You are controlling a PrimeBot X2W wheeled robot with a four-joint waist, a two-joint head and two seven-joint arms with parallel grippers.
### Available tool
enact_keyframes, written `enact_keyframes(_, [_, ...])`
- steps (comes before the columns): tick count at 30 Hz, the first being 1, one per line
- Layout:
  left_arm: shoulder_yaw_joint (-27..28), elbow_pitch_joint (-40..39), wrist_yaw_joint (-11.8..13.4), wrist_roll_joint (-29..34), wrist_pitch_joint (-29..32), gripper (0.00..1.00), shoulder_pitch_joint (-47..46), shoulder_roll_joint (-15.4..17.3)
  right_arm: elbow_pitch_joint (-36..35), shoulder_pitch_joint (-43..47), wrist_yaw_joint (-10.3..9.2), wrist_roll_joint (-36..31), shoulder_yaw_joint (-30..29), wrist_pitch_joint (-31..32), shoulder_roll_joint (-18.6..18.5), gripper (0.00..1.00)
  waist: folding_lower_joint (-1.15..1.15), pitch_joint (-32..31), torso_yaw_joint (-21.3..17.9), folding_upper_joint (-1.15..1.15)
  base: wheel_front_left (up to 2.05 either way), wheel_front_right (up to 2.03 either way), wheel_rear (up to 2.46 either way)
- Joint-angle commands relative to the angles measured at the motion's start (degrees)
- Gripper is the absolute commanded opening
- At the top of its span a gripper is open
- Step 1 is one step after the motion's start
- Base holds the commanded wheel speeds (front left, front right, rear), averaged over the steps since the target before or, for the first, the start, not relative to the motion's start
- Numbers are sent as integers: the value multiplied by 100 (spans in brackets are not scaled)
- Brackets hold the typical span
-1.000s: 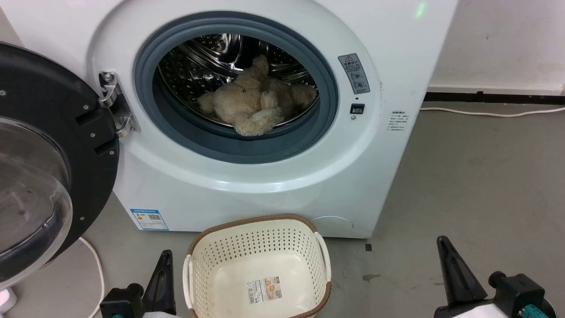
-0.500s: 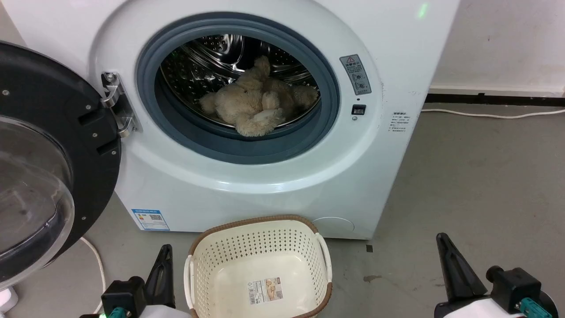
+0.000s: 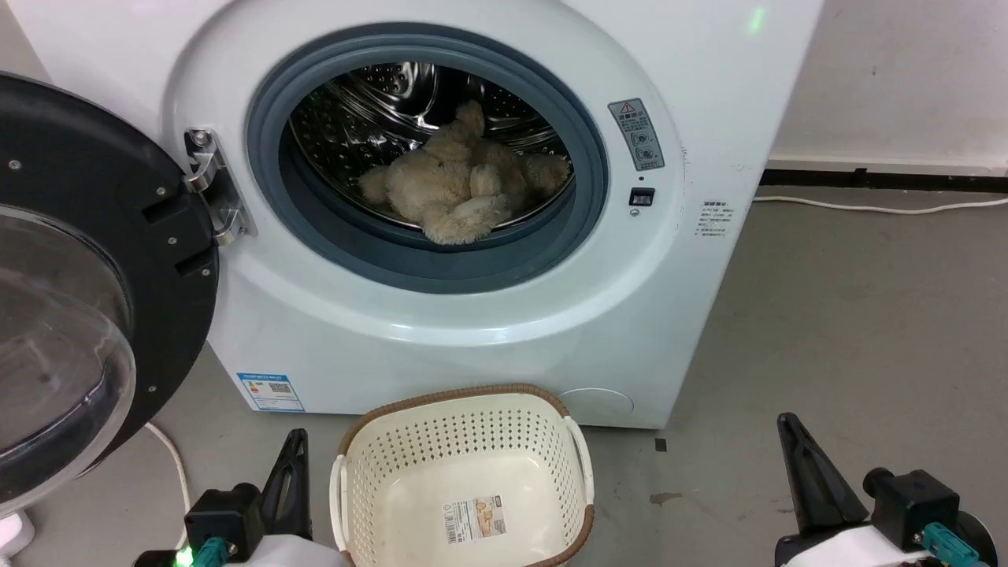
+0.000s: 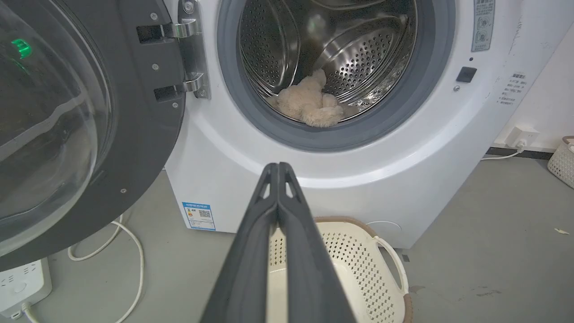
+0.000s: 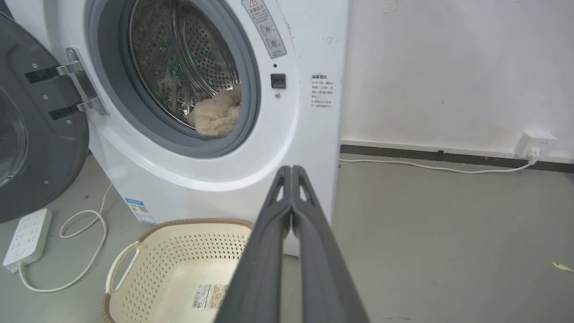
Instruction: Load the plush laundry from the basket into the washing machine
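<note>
Plush laundry (image 3: 457, 193), a cream teddy bear, lies slumped at the bottom of the perforated steel drum (image 3: 370, 102) of the washing machine (image 3: 441, 339), just behind the grey door seal (image 3: 441, 272), with one paw lolling toward the opening. The black-rimmed glass door (image 3: 87, 260) hangs swung wide on its hinge, on the robot's left. On the grey floor (image 3: 850, 315) directly before the washer sits the basket (image 3: 461, 391), its perforated walls and bare bottom on show and a barcode sticker (image 3: 472, 517) stuck inside. The robot's left gripper (image 4: 278, 168) is poised low beside the basket's left handle, its two dark fingers pressed together tip to tip. The right gripper (image 5: 292, 171) sits well off to the basket's right, its fingers likewise closed against each other. A white cable (image 4: 130, 251) loops across the floor by a power strip (image 4: 22, 282) beneath the swung-out door.
</note>
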Motion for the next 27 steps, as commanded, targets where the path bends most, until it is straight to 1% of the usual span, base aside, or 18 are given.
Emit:
enact_keyframes(1, [10,-49,-16,60,25,0,-108,-29,-37,-113,2,-62,-13,32,-2,0,0,-1,2,0,0,0,0])
enact_keyframes(27, [82,-179,-57,401,353,0,-256,-72,-74,-256,3,-321,-56,362,-3,0,0,-34,40,0,0,0,0])
